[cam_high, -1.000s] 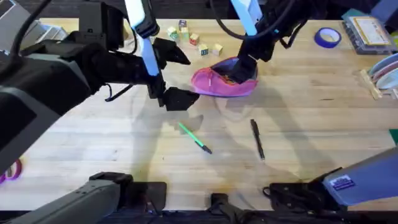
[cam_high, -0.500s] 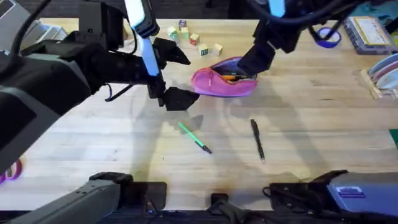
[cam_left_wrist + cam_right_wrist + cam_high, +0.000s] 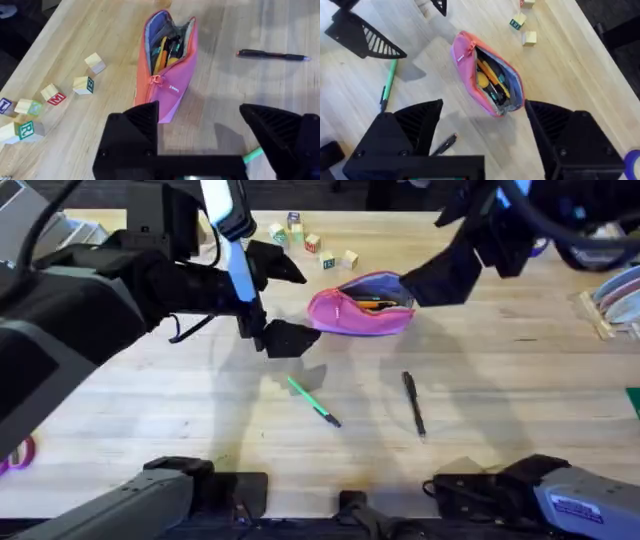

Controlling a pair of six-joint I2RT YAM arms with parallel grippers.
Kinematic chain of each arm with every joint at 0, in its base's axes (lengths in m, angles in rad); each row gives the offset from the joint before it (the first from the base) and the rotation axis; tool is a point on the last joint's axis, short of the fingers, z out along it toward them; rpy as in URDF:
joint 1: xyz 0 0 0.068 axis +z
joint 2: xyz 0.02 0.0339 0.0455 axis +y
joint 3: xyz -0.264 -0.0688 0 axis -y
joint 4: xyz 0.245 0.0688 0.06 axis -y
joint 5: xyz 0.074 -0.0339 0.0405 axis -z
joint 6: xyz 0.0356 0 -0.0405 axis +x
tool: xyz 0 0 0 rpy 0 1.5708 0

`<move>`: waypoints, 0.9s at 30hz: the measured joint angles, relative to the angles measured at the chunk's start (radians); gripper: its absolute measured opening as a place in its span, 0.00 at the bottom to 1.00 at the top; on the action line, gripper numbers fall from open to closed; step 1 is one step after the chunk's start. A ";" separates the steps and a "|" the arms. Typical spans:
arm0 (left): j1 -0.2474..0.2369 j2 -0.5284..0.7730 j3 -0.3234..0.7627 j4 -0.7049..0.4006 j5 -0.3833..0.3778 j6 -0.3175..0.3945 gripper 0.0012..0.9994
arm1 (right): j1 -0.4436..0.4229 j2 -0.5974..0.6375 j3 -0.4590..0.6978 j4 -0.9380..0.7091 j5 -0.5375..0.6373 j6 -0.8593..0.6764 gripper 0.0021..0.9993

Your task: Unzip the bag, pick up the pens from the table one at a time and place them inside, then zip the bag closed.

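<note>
Now the right pincer [image 3: 432, 284] has lifted off the bag [image 3: 360, 312] — open.

Bench [image 3: 520, 380]: light wood-plank top.

Lying on it:
- Pink pencil pouch [image 3: 362, 311], near the far edge around the middle, zipper open, purple-blue lining and orange and dark items showing inside.
- Green pen [image 3: 314, 401], toward the middle of the bench, lying at a slant.
- Black pen [image 3: 414, 404], beside the green pen toward the right edge, apart from it, pointing roughly from far edge to near edge.
- Lettered wooden blocks [image 3: 310, 238], scattered along the far edge, just left of the pouch.
- Blue tape roll [image 3: 526, 240], far right corner.
- Pink-purple scissors, near left corner.
</note>
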State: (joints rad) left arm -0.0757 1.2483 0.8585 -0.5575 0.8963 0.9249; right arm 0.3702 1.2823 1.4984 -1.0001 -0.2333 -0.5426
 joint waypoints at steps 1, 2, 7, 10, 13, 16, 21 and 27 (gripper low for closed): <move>0.000 0.000 0.000 0.000 0.000 0.000 0.99 | 0.000 -0.052 -0.060 0.031 0.000 0.025 1.00; 0.000 0.000 0.000 0.000 0.000 0.000 0.99 | 0.000 -0.070 -0.080 0.042 0.001 0.033 1.00; 0.000 0.000 0.000 0.000 0.000 0.000 0.99 | 0.000 -0.178 -0.183 0.070 0.009 0.075 1.00; 0.000 0.000 0.000 0.000 0.000 0.000 0.99 | 0.000 -0.236 -0.223 0.077 0.020 0.105 1.00; 0.000 0.000 0.000 0.000 0.000 0.000 0.99 | 0.000 -0.277 -0.250 0.076 0.027 0.126 1.00; 0.000 0.000 0.000 0.000 0.000 0.000 0.99 | 0.000 -0.294 -0.259 0.075 0.029 0.141 1.00; 0.000 0.000 0.000 0.000 0.000 0.000 0.99 | 0.000 -0.294 -0.264 0.076 0.031 0.154 1.00; 0.000 -0.002 0.000 -0.001 0.000 0.000 0.99 | 0.000 -0.295 -0.265 0.074 0.031 0.207 1.00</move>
State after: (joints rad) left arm -0.0757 1.2460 0.8585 -0.5589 0.8959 0.9249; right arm 0.3702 0.9871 1.2331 -0.9265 -0.2024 -0.3357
